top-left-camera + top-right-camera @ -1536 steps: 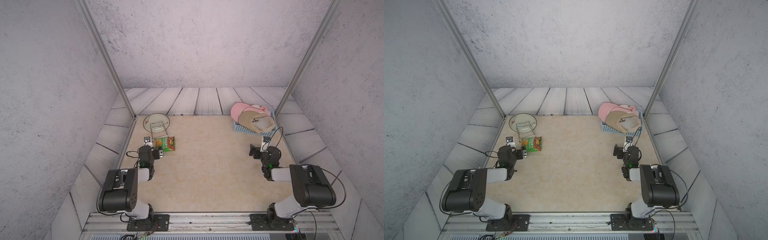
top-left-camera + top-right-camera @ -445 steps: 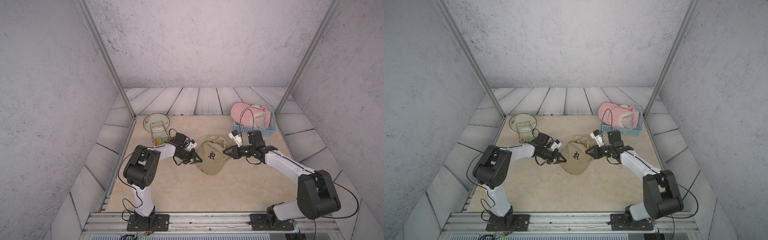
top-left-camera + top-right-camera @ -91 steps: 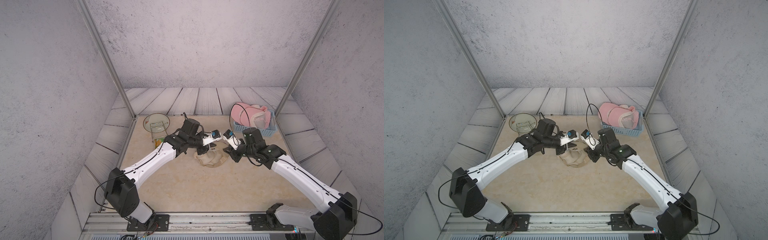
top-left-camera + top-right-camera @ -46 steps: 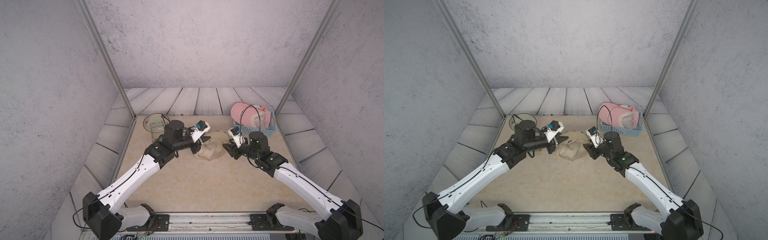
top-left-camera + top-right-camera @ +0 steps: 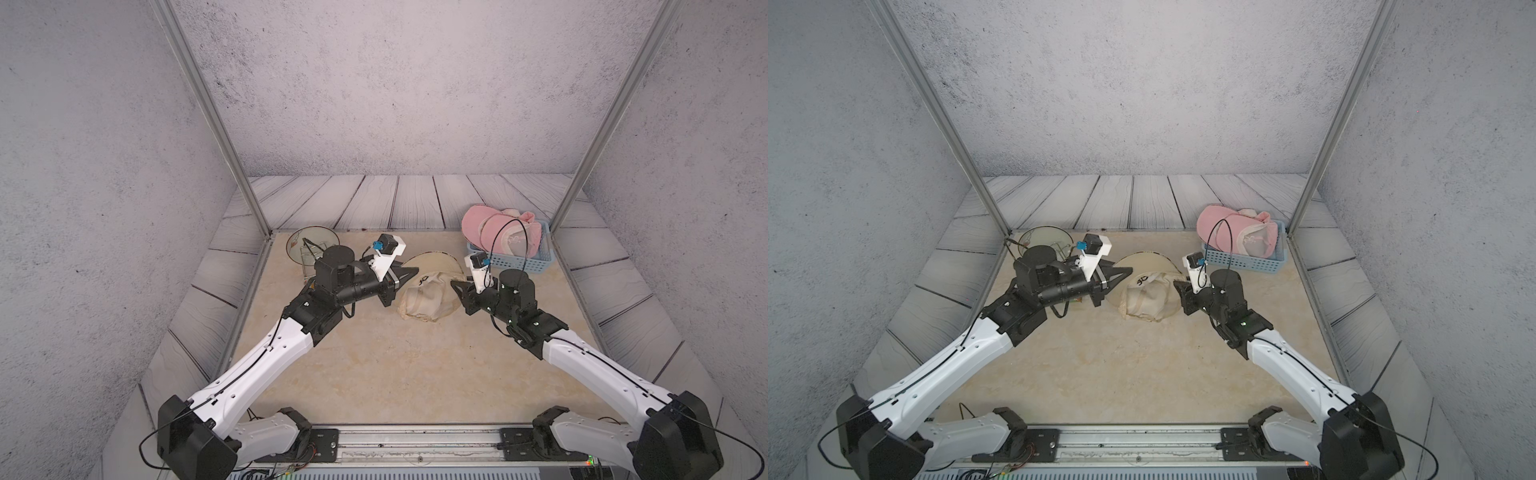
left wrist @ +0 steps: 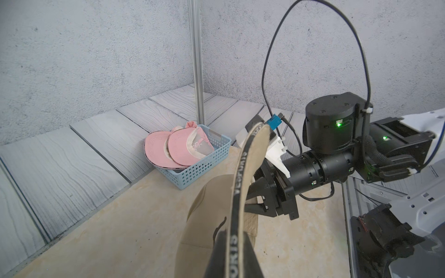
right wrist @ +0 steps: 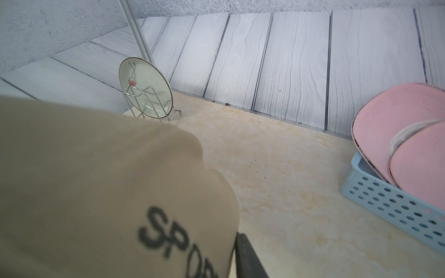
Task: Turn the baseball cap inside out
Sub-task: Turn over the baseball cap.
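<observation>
The left jaws are clamped shut on the banded rim of the tan baseball cap [image 5: 424,297], which sits between both jaws. The right jaws touch its opposite side; whether they grip it cannot be told. Beyond the right jaws, a blue basket [image 5: 513,262] holds pink caps [image 5: 478,220].

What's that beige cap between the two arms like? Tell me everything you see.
The beige cap is soft, crumpled fabric with dark lettering and a dark lettered band along one edge. Its crown hangs above the table, brim tilted up toward the back. The left gripper pinches its edge; the right gripper is against its opposite side.
</observation>
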